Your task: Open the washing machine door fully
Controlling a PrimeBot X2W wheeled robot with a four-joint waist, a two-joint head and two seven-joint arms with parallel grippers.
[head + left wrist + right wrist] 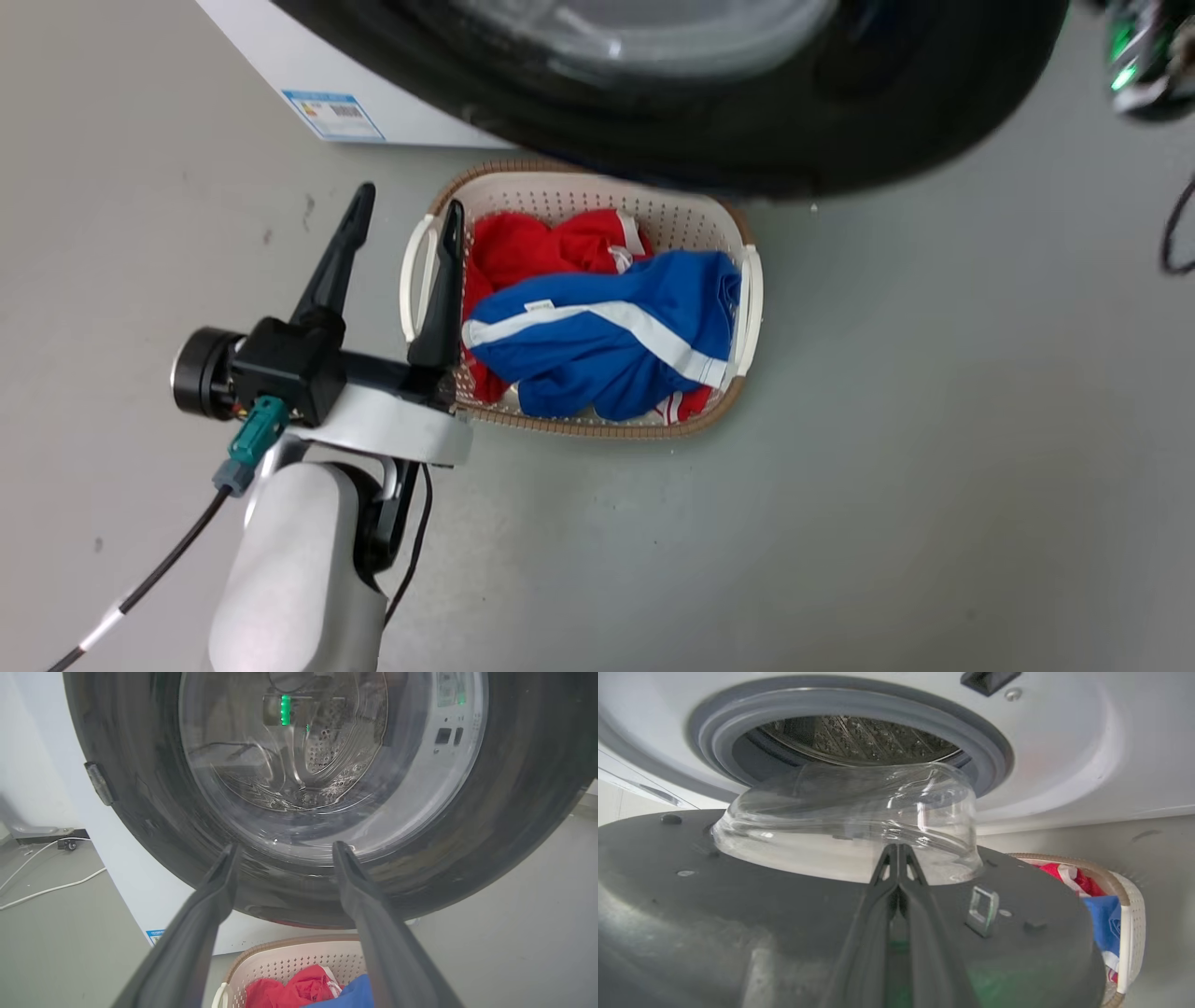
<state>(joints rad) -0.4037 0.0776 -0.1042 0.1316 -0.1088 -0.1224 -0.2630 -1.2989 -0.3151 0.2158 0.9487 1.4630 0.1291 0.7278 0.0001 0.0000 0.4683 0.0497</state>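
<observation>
Partly open washing machine door (322, 788), left end effector (409, 201) spread, right end effector (896, 848) pressed together.

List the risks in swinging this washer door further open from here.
1. The right end effector is shut and seems only to press on the inner face of the washing machine door beside the glass bowl; it might slip.
2. The open left end effector faces the door's outer side, so the swinging door may strike it.
3. The laundry basket sits below the door's lower edge and might get brushed.
</observation>
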